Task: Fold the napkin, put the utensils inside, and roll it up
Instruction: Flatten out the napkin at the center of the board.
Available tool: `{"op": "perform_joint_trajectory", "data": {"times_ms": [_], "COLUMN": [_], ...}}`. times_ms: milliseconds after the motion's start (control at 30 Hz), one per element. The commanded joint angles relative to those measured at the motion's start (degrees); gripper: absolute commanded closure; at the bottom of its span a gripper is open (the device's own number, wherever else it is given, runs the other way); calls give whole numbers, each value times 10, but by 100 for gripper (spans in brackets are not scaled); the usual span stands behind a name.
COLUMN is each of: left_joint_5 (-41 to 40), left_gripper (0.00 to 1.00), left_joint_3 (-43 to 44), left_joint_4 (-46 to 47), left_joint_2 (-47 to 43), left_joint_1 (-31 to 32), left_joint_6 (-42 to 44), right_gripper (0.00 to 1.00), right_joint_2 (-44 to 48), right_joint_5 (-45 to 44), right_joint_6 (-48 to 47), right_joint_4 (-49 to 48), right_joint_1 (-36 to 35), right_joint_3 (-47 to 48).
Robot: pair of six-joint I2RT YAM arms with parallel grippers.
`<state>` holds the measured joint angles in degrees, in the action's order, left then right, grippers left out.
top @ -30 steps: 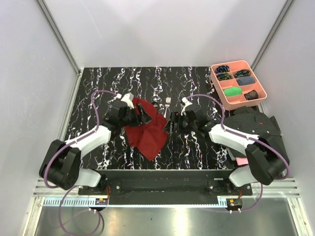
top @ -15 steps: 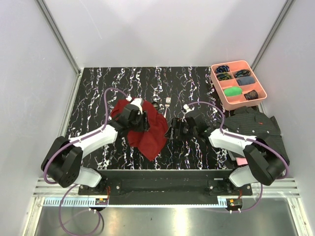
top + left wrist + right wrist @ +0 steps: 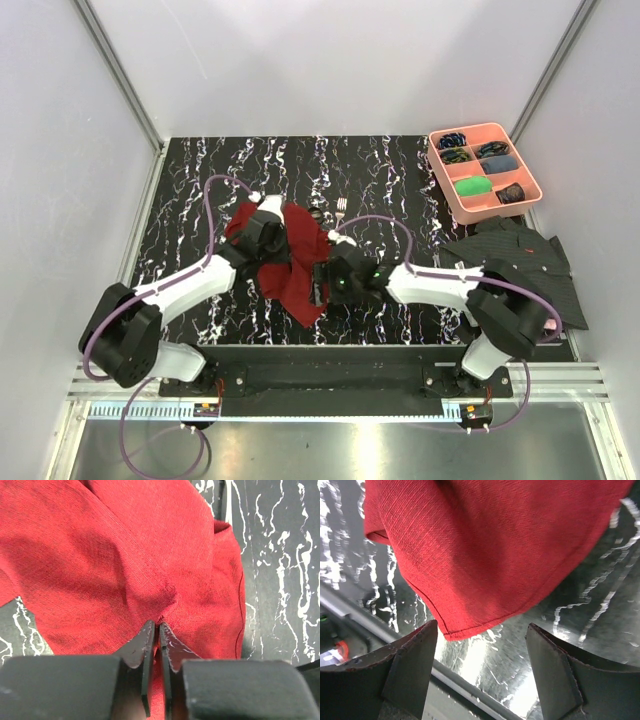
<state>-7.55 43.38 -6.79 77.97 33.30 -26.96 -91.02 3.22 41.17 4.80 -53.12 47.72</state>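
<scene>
The dark red napkin (image 3: 298,268) lies crumpled on the black marbled table, left of centre. My left gripper (image 3: 283,250) sits on its upper middle. In the left wrist view the jaws are closed together, and my left gripper (image 3: 160,624) pinches a small pucker of the napkin (image 3: 120,555). My right gripper (image 3: 322,283) reaches in from the right at the cloth's near corner. In the right wrist view my right gripper (image 3: 481,632) is open, with the hemmed corner of the napkin (image 3: 490,545) just beyond its left finger. Of the utensils, a silver fork (image 3: 341,207) lies beyond the napkin.
A pink compartment tray (image 3: 436,158) with small coloured items stands at the back right. A dark striped shirt (image 3: 520,255) lies at the right edge. The table's front edge (image 3: 465,687) runs close under my right gripper. Grey walls enclose the table.
My left gripper has closed onto the napkin's middle. My right arm has swung left and nearer, from beside the fork to the napkin's near corner, staying open.
</scene>
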Motion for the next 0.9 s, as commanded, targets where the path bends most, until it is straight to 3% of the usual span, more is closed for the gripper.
{"op": "perform_joint_trajectory", "data": {"times_ms": [0, 233, 333, 467, 500, 600, 767, 800, 867], "left_joint_5": [-33, -67, -76, -75, -68, -32, 10, 8, -1], "left_gripper": [96, 100, 100, 100, 100, 100, 100, 100, 100], "left_joint_3": [-5, -8, -4, 14, 20, 38, 99, 135, 163], "left_joint_4": [31, 24, 17, -11, -20, -59, -129, -165, -195], "left_joint_2": [-33, -56, -78, -105, -118, -156, -232, -248, -251], "left_joint_1": [1, -3, -11, -34, -42, -101, -248, -300, -332], "left_joint_6": [3, -9, -12, -13, -16, -20, 12, 56, 77], "right_gripper": [21, 23, 32, 66, 83, 96, 98, 96, 95], "right_joint_2": [-39, -118, -142, -150, -147, -118, -34, 3, 25], "right_joint_5": [-102, -164, -160, -148, -150, -174, -219, -212, -222], "right_joint_6": [7, 8, 2, -3, -9, -30, -94, -151, -185], "right_joint_4": [80, 171, 178, 179, 180, 218, 317, 330, 333], "right_joint_1": [-38, -66, -68, -68, -69, -67, -13, 51, 113], "right_joint_3": [74, 143, 152, 163, 166, 192, 275, 299, 319]}}
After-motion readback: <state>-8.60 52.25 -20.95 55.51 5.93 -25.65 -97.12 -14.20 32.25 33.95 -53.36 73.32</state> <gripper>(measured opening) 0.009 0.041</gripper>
